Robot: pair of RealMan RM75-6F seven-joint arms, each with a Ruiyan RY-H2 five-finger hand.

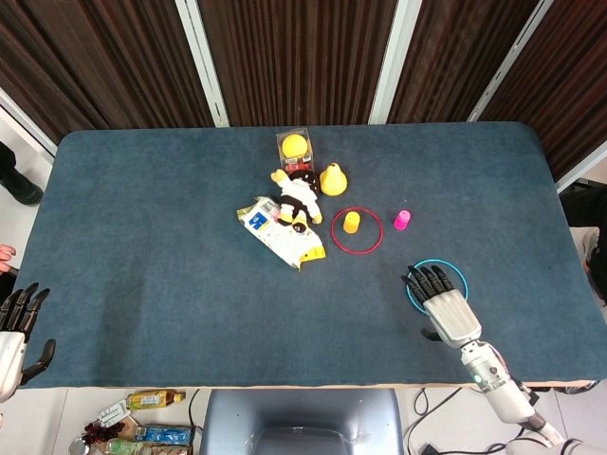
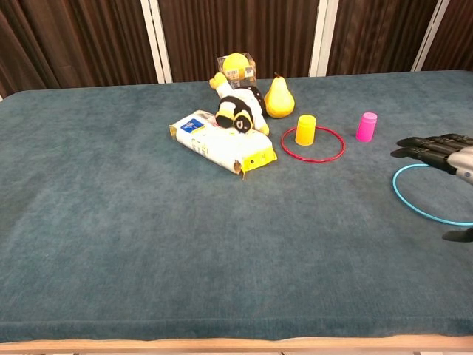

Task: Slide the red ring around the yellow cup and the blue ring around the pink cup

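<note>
The red ring (image 1: 357, 249) (image 2: 313, 157) lies flat on the cloth around the yellow cup (image 1: 352, 222) (image 2: 305, 129). To its right the pink cup (image 1: 402, 220) (image 2: 366, 126) stands alone. The blue ring (image 1: 437, 266) (image 2: 421, 205) lies flat nearer the front right. My right hand (image 1: 448, 307) (image 2: 441, 149) hovers over the blue ring's near side, fingers spread and empty. At the table's front left corner my left hand (image 1: 14, 330) is open with nothing in it.
Left of the yellow cup lie a white and yellow packet (image 1: 279, 233) (image 2: 223, 144), a plush toy (image 1: 296, 201) (image 2: 240, 109), a yellow pear (image 1: 332, 179) (image 2: 278, 97) and a clear box holding a yellow ball (image 1: 295, 146) (image 2: 236, 68).
</note>
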